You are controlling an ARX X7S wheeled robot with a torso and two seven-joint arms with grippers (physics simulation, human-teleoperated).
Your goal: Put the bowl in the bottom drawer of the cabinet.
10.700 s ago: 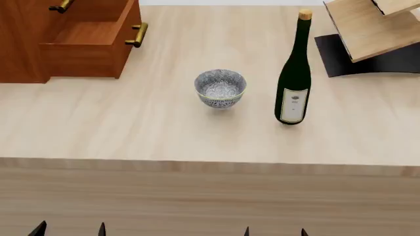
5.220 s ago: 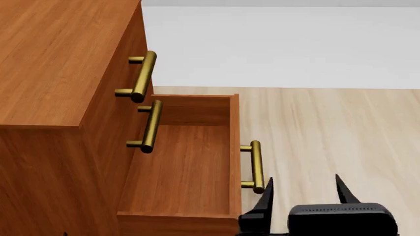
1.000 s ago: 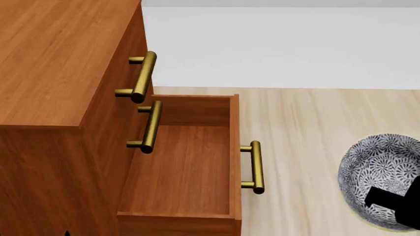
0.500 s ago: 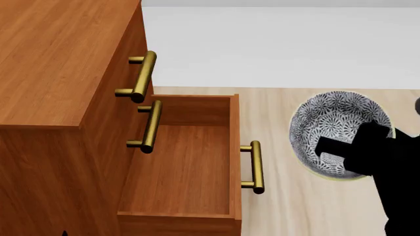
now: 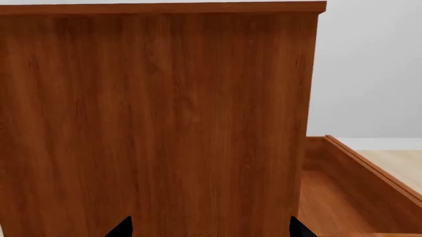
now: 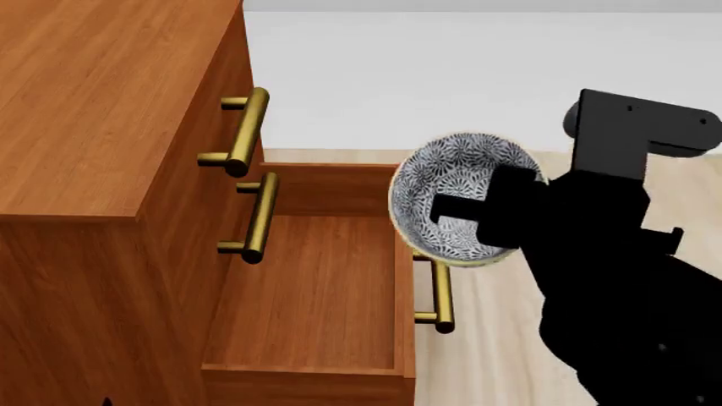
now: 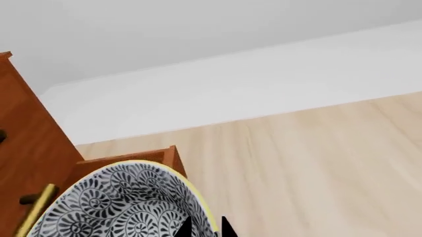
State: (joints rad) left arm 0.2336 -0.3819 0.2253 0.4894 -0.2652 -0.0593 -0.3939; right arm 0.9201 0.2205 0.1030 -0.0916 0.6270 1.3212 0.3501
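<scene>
The bowl (image 6: 445,182), patterned blue-grey and white with a yellow-green rim, hangs tilted in the air over the front edge of the bottom drawer (image 6: 327,288). That drawer stands pulled out of the reddish-brown cabinet (image 6: 101,110), and its inside shows bare wood. My right gripper (image 6: 479,211) is shut on the bowl's rim, one finger inside the bowl. In the right wrist view the bowl (image 7: 125,202) fills the lower corner, and the right gripper (image 7: 205,228) pinches its rim. My left gripper (image 5: 212,228) is open, facing the cabinet's side panel (image 5: 158,118).
Two closed drawers with brass bar handles (image 6: 243,131) sit above the open one, whose own handle (image 6: 442,288) lies just below the bowl. Pale wood tabletop (image 6: 508,338) runs to the right of the cabinet. My black right arm (image 6: 631,288) covers the lower right.
My right gripper has carried the bowl up and to the left, from beside the drawer's handle to over the drawer's front edge. The cabinet and drawer have not moved.
</scene>
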